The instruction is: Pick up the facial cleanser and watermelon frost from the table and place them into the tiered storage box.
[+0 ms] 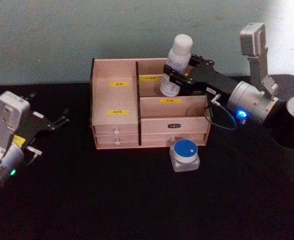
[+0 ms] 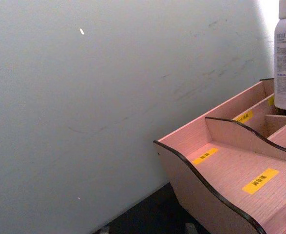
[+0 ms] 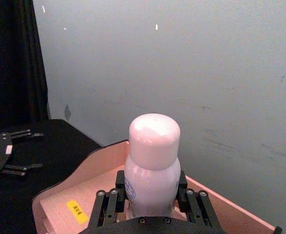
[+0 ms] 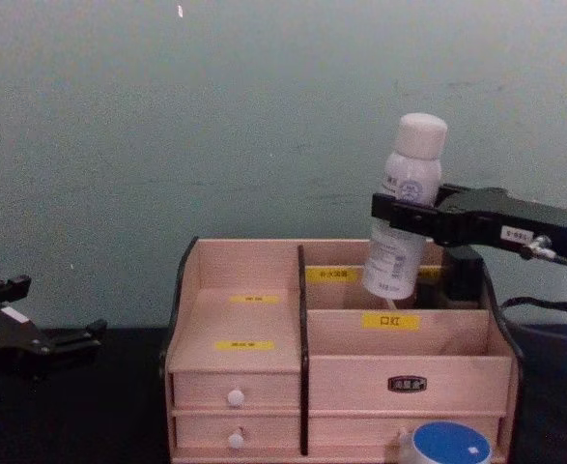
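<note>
A white bottle (image 1: pixel 177 60) with a rounded cap, apparently the facial cleanser, leans slightly over the back right compartment of the tiered storage box (image 1: pixel 114 106). Its base is in plain view, still held up above the compartment. My right gripper (image 1: pixel 176 76) is shut on the bottle's body, reaching in from the right. In the right wrist view the fingers (image 3: pixel 114 197) clasp the bottle (image 3: pixel 152 161). A round jar with a blue lid (image 1: pixel 185 153), apparently the watermelon frost, stands on a clear squarish block before the box's right drawers. My left gripper (image 1: pixel 62 118) rests open at far left.
The black table (image 1: pixel 136 200) ends against a pale wall close behind the box. The box (image 4: pixel 244 290) has two small white-knobbed drawers (image 4: pixel 235 397) at its front left. The right arm's body (image 1: pixel 257 107) stretches across to the right of the box.
</note>
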